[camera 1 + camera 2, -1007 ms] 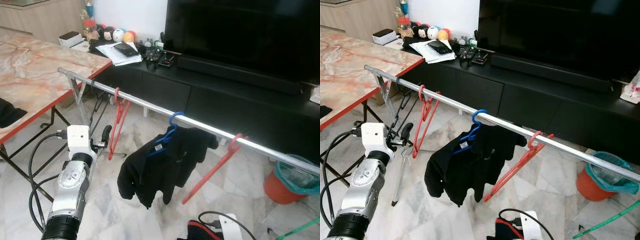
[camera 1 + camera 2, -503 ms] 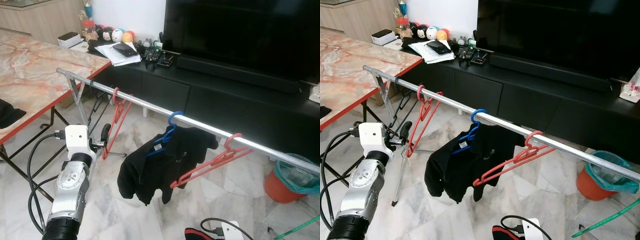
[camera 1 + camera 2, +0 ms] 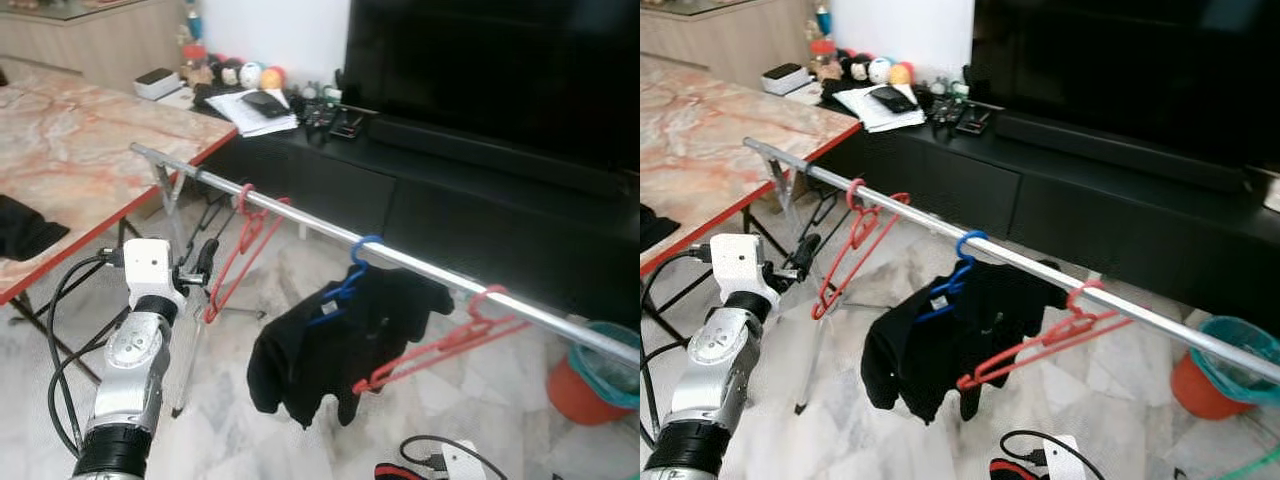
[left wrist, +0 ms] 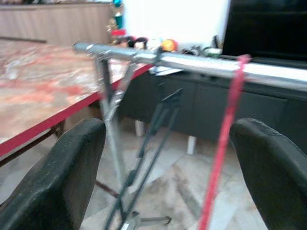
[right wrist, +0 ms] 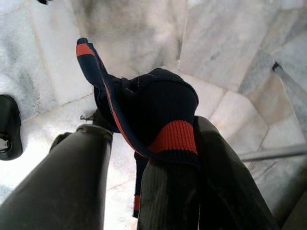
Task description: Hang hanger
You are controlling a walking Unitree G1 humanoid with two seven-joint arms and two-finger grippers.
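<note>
Left gripper [image 4: 163, 139]: hovering with black fingers spread wide, holding nothing, just before the rail's left end.
Rail [image 3: 300, 215]: shiny round metal tube, slanting across.
Left hanger [image 3: 235, 265]: thin red plastic, hanging beside the left gripper.
Right gripper [image 5: 148, 167]: clamping a ribbed navy-and-red knit garment [image 5: 153, 110].

The silver rail [image 3: 420, 265] ran out of frame past the orange bin [image 3: 590, 385], itself cut off, and the left wrist view was blurred throughout
</note>
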